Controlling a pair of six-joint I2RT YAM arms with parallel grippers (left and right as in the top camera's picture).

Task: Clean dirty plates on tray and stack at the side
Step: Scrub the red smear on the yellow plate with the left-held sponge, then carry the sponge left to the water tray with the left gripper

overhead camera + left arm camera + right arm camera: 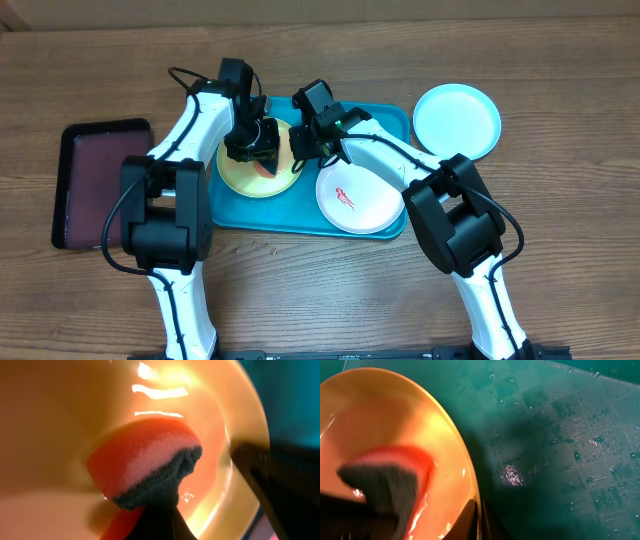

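The yellow-green plate lies at the left end of the teal tray. My left gripper is shut on an orange sponge with a dark scouring side, pressed into the plate's bowl. My right gripper is shut on that plate's right rim, one finger inside and one outside. The white plate with a red smear lies on the tray's right part. The pale blue plate rests on the table just off the tray's right end.
A smaller dark maroon tray lies on the table left of the teal one. The teal tray's floor is wet with droplets. Both arms cross over the tray's back half.
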